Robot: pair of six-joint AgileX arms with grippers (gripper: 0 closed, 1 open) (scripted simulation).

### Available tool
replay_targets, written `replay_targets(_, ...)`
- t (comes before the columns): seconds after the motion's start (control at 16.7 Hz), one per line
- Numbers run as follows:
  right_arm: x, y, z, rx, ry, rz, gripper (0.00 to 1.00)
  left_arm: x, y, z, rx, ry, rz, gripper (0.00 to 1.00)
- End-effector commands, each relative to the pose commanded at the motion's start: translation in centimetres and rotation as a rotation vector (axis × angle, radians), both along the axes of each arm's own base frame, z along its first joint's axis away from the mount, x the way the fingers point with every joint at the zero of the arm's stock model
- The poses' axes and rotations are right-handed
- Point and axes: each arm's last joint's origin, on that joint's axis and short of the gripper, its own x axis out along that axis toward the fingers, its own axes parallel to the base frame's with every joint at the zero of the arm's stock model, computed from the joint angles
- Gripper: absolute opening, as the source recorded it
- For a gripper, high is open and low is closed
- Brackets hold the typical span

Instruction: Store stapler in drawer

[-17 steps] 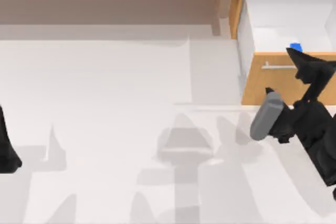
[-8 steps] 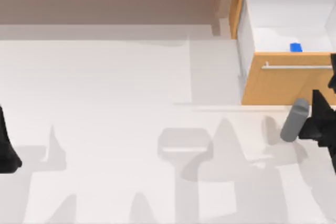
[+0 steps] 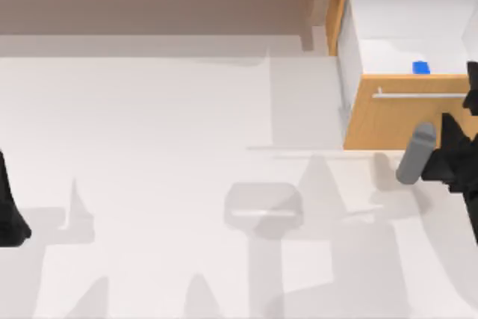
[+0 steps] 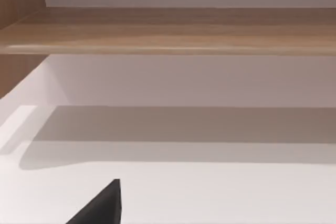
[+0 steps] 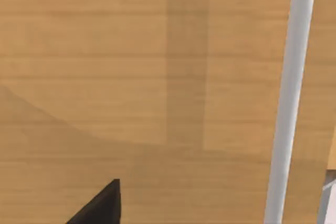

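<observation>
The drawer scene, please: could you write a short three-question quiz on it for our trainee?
1. True or false: the stapler lies inside the open drawer.
2. Which arm is by the drawer front: A left, B right?
3. Fill in: the drawer's silver bar handle runs along its ____ front.

Key: 1 true. 2 B; the right gripper is at the handle's right end, the left arm is parked at the table's left edge. 3 wooden.

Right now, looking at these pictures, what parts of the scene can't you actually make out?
- Stapler: top view shows just a blue patch; the drawer front hides the rest.
- Right gripper: cut off by the top view's right edge; fingers unreadable.
- Left gripper: cut off by the left edge, parked.
- Handle: its ends run beyond the right wrist view.
</observation>
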Motion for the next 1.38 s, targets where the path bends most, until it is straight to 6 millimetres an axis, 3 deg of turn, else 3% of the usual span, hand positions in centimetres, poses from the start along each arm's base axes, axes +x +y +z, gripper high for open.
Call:
replay_targets(0.24, 0.23, -0.02, 0.01, 0.000, 0.000, 0.000, 1.00, 0.00, 0.00, 0.00, 0.000, 0.000, 0.000, 1.00)
replay_targets(1.02, 0.23, -0.02, 0.01, 0.000, 0.000, 0.000, 0.02, 0.00, 0.00, 0.00, 0.000, 0.000, 0.000, 1.00)
replay_targets(1.38, 0.23, -0.02, 0.01, 0.000, 0.000, 0.000, 0.00, 0.00, 0.00, 0.00, 0.000, 0.000, 0.000, 1.00)
